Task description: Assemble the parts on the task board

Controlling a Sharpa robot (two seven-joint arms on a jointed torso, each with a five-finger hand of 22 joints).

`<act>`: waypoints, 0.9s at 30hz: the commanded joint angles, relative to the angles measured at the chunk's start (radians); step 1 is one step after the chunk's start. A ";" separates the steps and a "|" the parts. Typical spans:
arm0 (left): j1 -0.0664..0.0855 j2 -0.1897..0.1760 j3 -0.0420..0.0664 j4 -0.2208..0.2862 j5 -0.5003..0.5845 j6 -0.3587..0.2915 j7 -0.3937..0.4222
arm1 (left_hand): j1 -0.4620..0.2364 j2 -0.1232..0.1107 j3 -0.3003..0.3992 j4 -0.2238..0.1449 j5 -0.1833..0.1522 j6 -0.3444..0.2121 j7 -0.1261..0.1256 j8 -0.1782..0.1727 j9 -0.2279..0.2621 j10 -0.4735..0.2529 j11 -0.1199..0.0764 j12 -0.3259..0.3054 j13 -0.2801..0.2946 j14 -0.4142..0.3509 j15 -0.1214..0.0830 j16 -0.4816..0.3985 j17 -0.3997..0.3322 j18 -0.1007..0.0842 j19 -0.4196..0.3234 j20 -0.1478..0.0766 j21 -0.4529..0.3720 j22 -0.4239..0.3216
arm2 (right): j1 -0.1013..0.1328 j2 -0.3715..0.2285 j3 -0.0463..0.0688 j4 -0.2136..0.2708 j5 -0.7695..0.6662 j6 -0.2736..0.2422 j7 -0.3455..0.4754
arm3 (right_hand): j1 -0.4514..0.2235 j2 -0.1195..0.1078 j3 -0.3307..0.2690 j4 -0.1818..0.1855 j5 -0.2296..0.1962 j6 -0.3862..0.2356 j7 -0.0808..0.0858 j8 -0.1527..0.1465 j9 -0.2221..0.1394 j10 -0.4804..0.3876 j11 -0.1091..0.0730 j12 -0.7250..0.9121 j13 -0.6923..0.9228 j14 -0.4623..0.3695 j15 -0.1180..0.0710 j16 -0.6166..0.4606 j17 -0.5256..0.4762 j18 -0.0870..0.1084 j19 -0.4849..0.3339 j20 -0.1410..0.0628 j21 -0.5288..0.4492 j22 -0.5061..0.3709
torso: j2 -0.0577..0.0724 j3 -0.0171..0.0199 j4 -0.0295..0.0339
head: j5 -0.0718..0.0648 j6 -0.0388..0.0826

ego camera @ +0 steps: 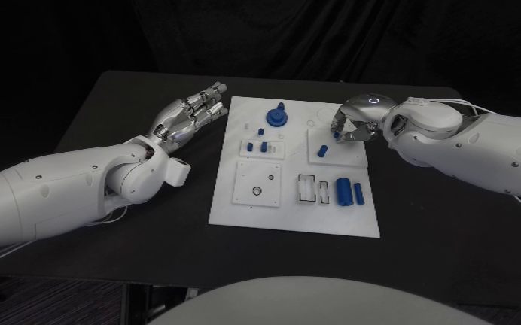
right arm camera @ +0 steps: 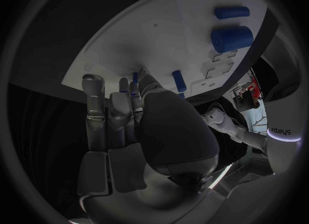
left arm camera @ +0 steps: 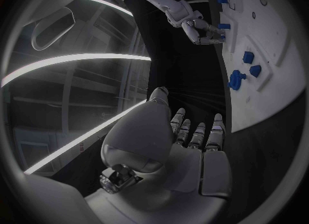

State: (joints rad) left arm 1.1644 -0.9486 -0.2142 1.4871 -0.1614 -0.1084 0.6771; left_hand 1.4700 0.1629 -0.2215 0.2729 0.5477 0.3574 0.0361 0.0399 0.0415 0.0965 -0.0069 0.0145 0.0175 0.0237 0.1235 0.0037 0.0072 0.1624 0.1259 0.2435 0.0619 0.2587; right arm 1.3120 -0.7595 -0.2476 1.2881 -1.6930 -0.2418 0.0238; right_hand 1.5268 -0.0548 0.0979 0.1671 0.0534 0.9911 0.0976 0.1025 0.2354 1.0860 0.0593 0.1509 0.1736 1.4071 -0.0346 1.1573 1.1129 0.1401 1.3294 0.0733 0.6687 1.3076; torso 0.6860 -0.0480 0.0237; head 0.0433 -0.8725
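Head view: black table (ego camera: 130, 107), dark curtain (ego camera: 326, 16) behind; left hand (ego camera: 193, 114) fingers spread, right hand (ego camera: 353, 123) about to pinch blue part (ego camera: 338, 137).

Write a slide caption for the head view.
Right hand is about to pinch a small blue part over the task board.

A flat white rectangular task board (ego camera: 295, 216) lies in the middle of the black tabletop (ego camera: 434, 242). The left hand (ego camera: 193, 113), silver with its fingers stretched out together, hovers just beside the board's left edge, holding nothing. The right hand (ego camera: 353, 126) curls over the board's far right part, about to pinch a small blue part (ego camera: 341, 136). A round blue gear-like piece (ego camera: 278, 116) stands near the far edge, and two blue cylinders (ego camera: 349, 191) lie side by side near the board's right edge.
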 commanded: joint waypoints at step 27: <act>-0.005 0.006 0.001 -0.005 0.000 0.025 0.108 | 0.019 0.004 0.009 -0.008 0.014 0.018 0.011 0.005 0.002 0.032 0.018 0.009 0.007 0.016 0.022 0.012 0.004 0.019 0.025 0.016 0.018 0.016 | -0.009 0.018 0.001 -0.023 0.049 0.015 0.020 | 0.024 0.033 0.079 -0.046 -0.005 0.095 0.007 0.023 0.011 0.100 -0.008 0.000 -0.011 0.016 0.010 0.022 0.016 -0.014 0.012 0.007 0.054 0.096 | 0.000 -0.0010 0.0000 | 0.001 0.000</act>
State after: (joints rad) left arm 1.1621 -0.9435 -0.2142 1.4819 -0.1612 -0.0986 0.6773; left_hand 1.4814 0.1664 -0.2159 0.2673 0.5567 0.3682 0.0468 0.0399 0.0423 0.1217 0.0110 0.0184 0.0232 0.0397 0.1395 0.0115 0.0099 0.1625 0.1420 0.2596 0.0733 0.2732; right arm 1.3082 -0.7426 -0.2457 1.2667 -1.6442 -0.2234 0.0382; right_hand 1.5528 -0.0289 0.1700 0.1197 0.0533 1.0806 0.1046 0.1221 0.2445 1.1784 0.0507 0.1508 0.1635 1.4170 -0.0247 1.1769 1.1297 0.1400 1.3367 0.0806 0.7202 1.3074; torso 0.6854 -0.0487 0.0238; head 0.0445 -0.8725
